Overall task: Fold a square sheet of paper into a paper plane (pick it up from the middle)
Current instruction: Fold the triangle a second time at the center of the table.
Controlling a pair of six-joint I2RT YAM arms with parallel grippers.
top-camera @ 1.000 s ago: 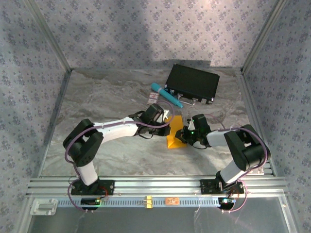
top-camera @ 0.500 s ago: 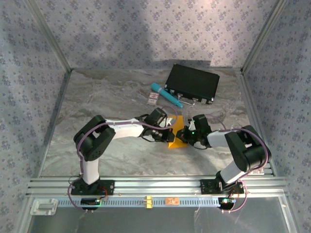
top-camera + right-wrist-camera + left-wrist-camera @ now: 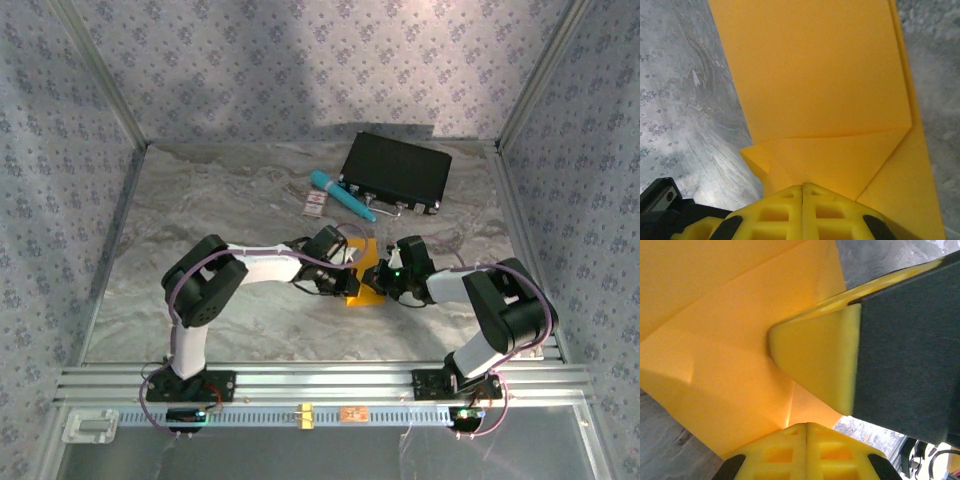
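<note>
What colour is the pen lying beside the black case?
Teal. The pen shows best in the top external view.

Matt, creased square sheet of paper; smooth, marble-patterned tabletop; matt black case; ribbed metal front rail.

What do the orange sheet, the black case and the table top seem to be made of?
Orange sheet: thin matte paper, it holds sharp creases.
Black case: probably hard plastic, dull black, with light latches.
Table top: marble-patterned, grey veins; stone or print, unclear.
</note>
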